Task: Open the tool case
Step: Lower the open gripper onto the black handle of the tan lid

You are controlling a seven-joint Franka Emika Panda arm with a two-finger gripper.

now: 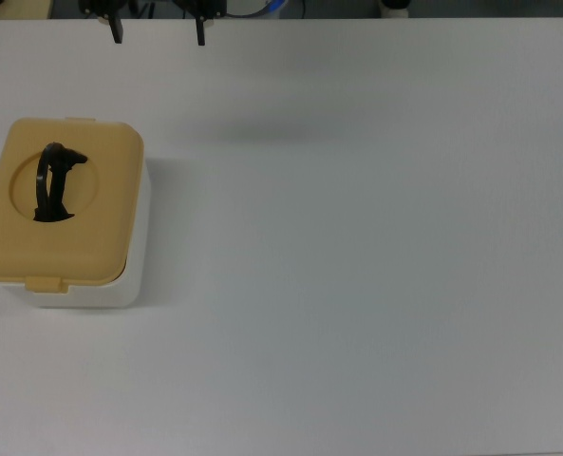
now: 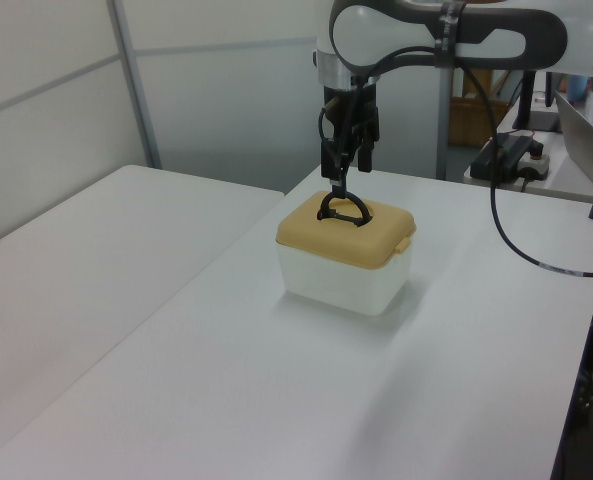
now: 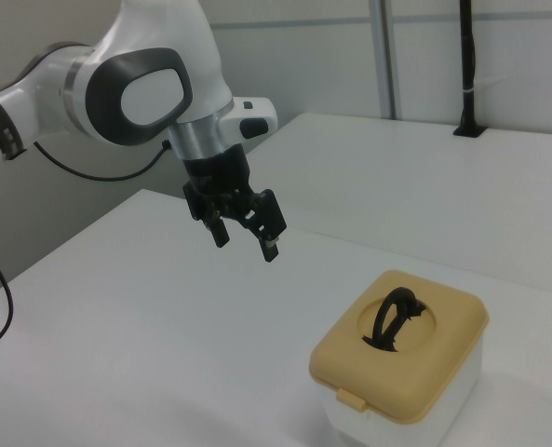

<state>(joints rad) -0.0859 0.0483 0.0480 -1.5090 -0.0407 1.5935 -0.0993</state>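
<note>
The tool case stands shut at the top view's left: a tan-yellow lid (image 1: 91,228) sits on a white box (image 1: 137,271). Its black handle (image 1: 53,180) stands upright in the lid's round recess. The lid (image 3: 415,372), handle (image 3: 395,317) and box (image 3: 471,377) also appear low in the right view. My gripper (image 3: 247,239) hangs open and holds nothing, above the table and well off to the right view's left of the case. In the top view only its two fingertips (image 1: 118,33) reach in at the upper edge. In the left view the gripper (image 2: 346,172) lines up above the handle (image 2: 342,208).
White table (image 1: 376,266) spreads to the top view's right of the case. In the left view a second white table (image 2: 96,250) adjoins on the left, and a black cable (image 2: 521,240) drapes over the table on the right, with a laptop and devices behind.
</note>
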